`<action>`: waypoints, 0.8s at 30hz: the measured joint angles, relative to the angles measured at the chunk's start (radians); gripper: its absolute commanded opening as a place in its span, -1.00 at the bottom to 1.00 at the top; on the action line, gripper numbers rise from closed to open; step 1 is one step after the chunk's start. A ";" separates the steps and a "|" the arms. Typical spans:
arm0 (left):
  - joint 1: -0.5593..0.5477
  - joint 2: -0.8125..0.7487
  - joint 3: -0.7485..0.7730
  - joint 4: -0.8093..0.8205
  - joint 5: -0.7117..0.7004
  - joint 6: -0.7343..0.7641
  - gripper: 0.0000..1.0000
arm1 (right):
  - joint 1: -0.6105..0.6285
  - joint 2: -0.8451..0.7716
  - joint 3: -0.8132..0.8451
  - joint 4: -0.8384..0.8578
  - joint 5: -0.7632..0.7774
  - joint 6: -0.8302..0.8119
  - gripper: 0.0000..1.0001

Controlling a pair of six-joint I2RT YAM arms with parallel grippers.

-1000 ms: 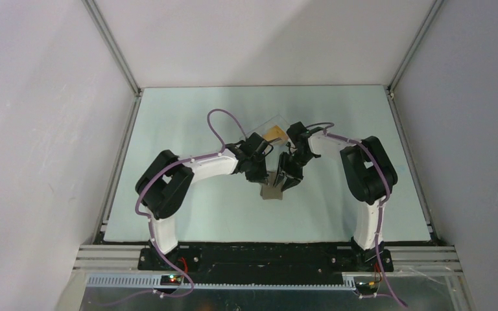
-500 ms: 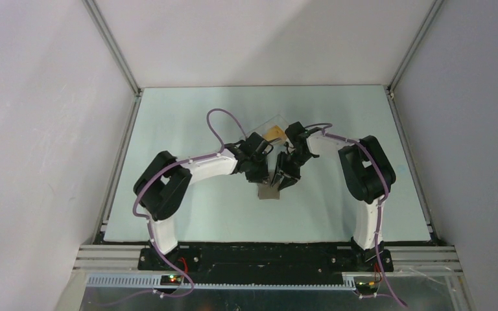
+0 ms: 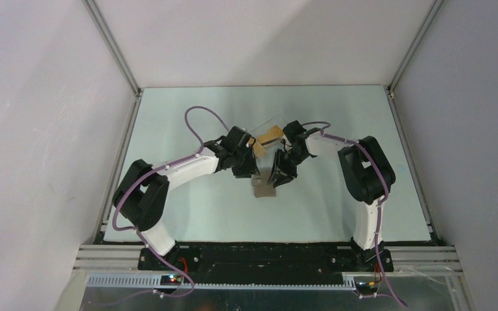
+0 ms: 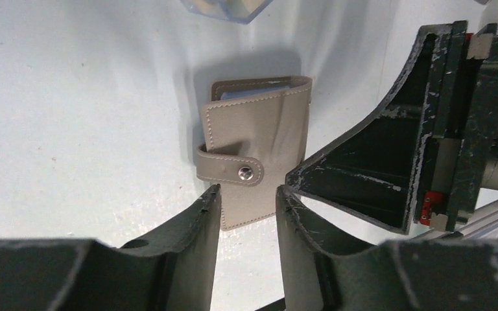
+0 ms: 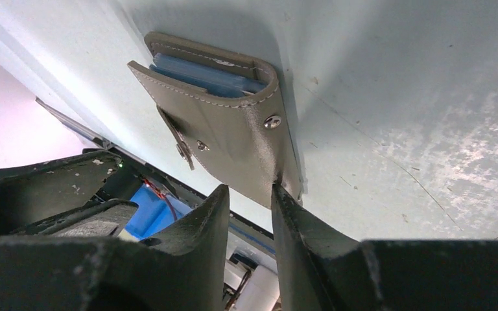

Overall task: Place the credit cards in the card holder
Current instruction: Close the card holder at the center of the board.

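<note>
The grey-taupe card holder (image 3: 264, 188) lies folded on the table, its snap strap hanging loose. It also shows in the left wrist view (image 4: 259, 142) and in the right wrist view (image 5: 233, 129), where pale blue card edges sit inside it. My left gripper (image 3: 250, 171) is open just left of the holder, with nothing between its fingers (image 4: 248, 194). My right gripper (image 3: 274, 181) stands over the holder's right edge, jaws a little apart and empty (image 5: 249, 194); one fingertip (image 5: 279, 189) touches the holder. Orange-gold credit cards (image 3: 272, 135) lie in a clear box behind the grippers.
The clear plastic box (image 3: 267, 126) stands just behind both grippers; its corner shows in the left wrist view (image 4: 224, 6). The right gripper's finger (image 4: 389, 162) is close beside the left gripper. Metal frame rails edge the table.
My left arm has swung left and drawn its gripper back from the holder. The holder has shifted slightly left. The right gripper has stayed on the holder's edge.
</note>
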 measured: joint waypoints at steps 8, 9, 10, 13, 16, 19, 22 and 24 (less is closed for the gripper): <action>0.004 -0.010 -0.043 -0.011 -0.008 0.018 -0.08 | 0.007 -0.024 0.004 -0.011 0.015 -0.008 -0.27; 0.006 -0.010 -0.046 -0.013 -0.008 0.018 -0.06 | 0.008 -0.033 0.007 -0.016 0.026 -0.014 -0.22; 0.009 -0.010 -0.049 -0.014 -0.007 0.018 -0.04 | 0.009 -0.040 0.009 -0.021 0.038 -0.017 -0.16; 0.020 -0.010 -0.053 -0.018 -0.002 0.018 -0.02 | 0.009 -0.064 0.018 -0.042 0.087 -0.031 -0.06; 0.031 -0.008 -0.052 -0.017 0.006 0.018 -0.03 | 0.008 -0.063 0.023 -0.046 0.116 -0.037 -0.02; 0.036 0.011 -0.046 -0.016 0.019 0.024 -0.03 | 0.005 -0.042 0.023 -0.043 0.122 -0.038 -0.03; 0.037 0.050 -0.033 -0.015 0.025 0.025 -0.03 | 0.004 -0.004 0.024 -0.030 0.121 -0.037 -0.07; 0.038 0.080 -0.020 -0.014 0.025 0.027 -0.03 | 0.001 0.019 0.026 -0.026 0.110 -0.031 -0.11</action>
